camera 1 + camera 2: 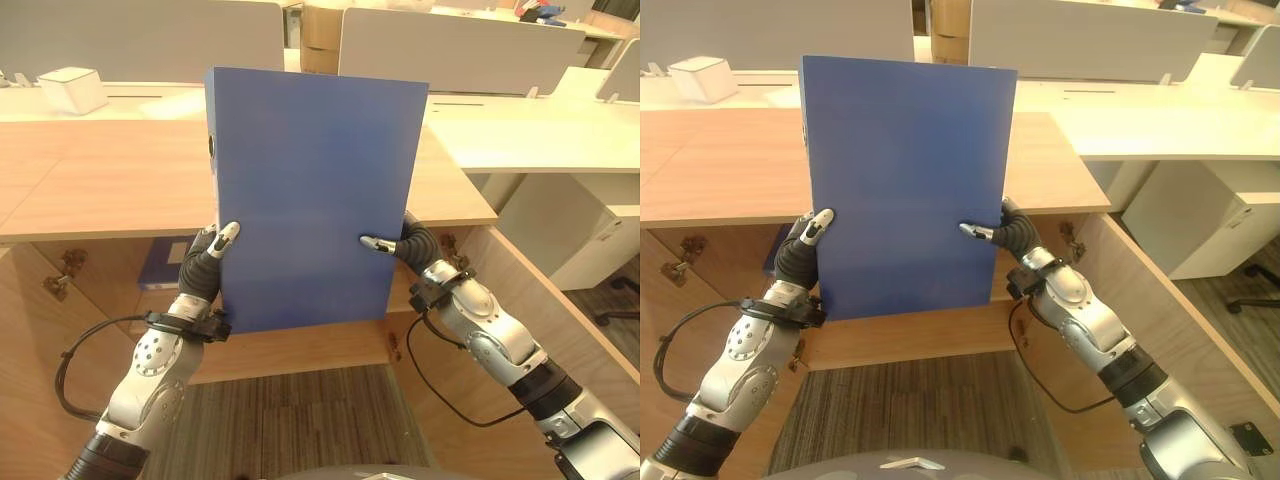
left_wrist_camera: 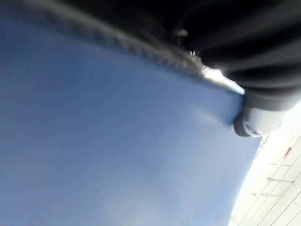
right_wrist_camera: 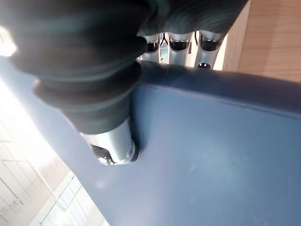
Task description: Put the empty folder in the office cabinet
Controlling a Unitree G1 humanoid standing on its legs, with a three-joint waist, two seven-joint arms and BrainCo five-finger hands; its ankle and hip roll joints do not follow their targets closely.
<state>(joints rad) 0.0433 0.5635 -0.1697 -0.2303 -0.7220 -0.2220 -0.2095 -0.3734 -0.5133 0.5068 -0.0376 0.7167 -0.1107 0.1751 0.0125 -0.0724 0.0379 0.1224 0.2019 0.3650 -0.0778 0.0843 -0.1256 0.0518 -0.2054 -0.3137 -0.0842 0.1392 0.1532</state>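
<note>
A blue folder [image 1: 305, 190] stands upright in the air in front of the wooden cabinet [image 1: 110, 190], its broad face toward me. My left hand [image 1: 208, 256] pinches its lower left edge, thumb on the front. My right hand [image 1: 400, 243] pinches its lower right edge, thumb [image 3: 113, 146] pressed on the blue cover [image 3: 211, 155] and fingers [image 3: 181, 44] behind it. In the left wrist view the blue cover [image 2: 103, 141] lies against the thumb [image 2: 256, 122]. The cabinet's open compartment [image 1: 120, 270] shows below its top, behind the folder.
Another blue folder [image 1: 165, 265] lies inside the cabinet at the left. Both cabinet doors are swung open, the right one [image 1: 560, 330] beside my right arm. A white box [image 1: 72, 88] sits on the white desk [image 1: 520, 130] behind. White partitions [image 1: 460, 50] stand further back.
</note>
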